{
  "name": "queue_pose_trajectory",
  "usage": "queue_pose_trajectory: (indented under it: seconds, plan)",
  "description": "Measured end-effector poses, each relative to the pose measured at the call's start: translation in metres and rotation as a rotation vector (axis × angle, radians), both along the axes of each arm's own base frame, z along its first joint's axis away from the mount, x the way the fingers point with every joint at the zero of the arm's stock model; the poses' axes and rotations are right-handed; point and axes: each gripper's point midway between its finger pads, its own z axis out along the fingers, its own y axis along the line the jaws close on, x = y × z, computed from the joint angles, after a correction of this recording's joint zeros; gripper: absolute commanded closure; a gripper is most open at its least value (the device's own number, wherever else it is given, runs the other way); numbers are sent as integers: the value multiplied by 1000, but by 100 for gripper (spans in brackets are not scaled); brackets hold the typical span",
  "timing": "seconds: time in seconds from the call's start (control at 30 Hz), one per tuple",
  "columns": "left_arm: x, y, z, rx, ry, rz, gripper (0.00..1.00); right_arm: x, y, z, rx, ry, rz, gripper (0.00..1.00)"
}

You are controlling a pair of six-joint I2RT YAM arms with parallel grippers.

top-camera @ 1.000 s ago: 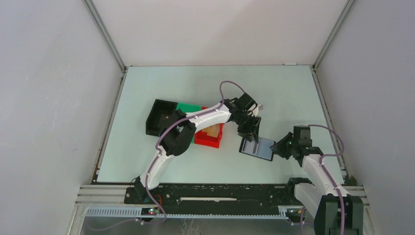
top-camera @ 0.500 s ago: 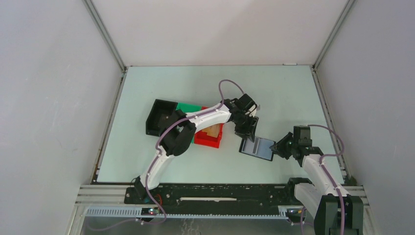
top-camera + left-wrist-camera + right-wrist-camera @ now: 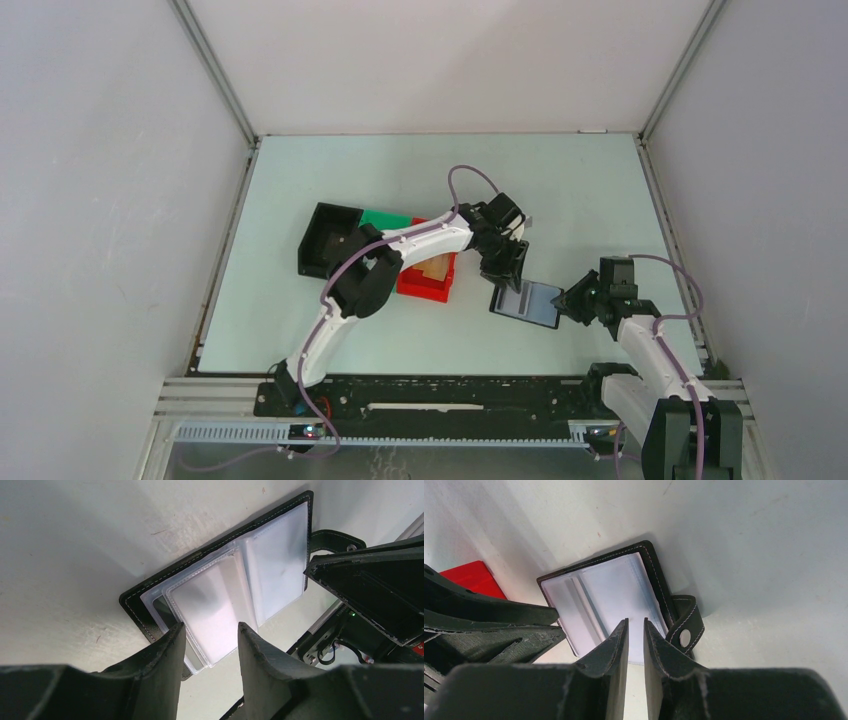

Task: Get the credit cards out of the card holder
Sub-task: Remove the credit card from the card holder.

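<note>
Cards (image 3: pixel 215 600) lay inside the open wallet (image 3: pixel 525 303), right of the tabletop's (image 3: pixel 400 170) middle, none out yet. My left tool (image 3: pixel 210 630) hung half-wide over them. My right tool (image 3: pixel 636 625) was narrow at the wallet's rim, and I couldn't tell whether it gripped.

One card holder (image 3: pixel 525 303), three bins (image 3: pixel 325 240)

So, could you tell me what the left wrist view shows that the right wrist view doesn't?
Only the left wrist view: a shiny pale card in the nearest clear sleeve, with the left gripper open, a finger on each side of it. Only the right wrist view: a corner of the red bin and the silver snap face on the strap. Both: the open card holder lying flat on the table, its strap, and the other arm's gripper at its edge.
</note>
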Motion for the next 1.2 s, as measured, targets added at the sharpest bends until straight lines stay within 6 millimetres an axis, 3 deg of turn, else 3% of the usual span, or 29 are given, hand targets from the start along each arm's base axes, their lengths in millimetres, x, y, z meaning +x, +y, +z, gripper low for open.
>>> queue_pose_trajectory:
  seconds: [0.37,0.53,1.2]
  plan:
    - [-9,-7,2,-47,51,-31,52,-1,0,-1,0,2,0,75]
    - [-12,-12,3,-71,72,-34,52,-8,0,-13,0,34,-3,75]
    - [-15,-20,5,-111,104,-36,52,4,4,-16,35,52,-14,76]
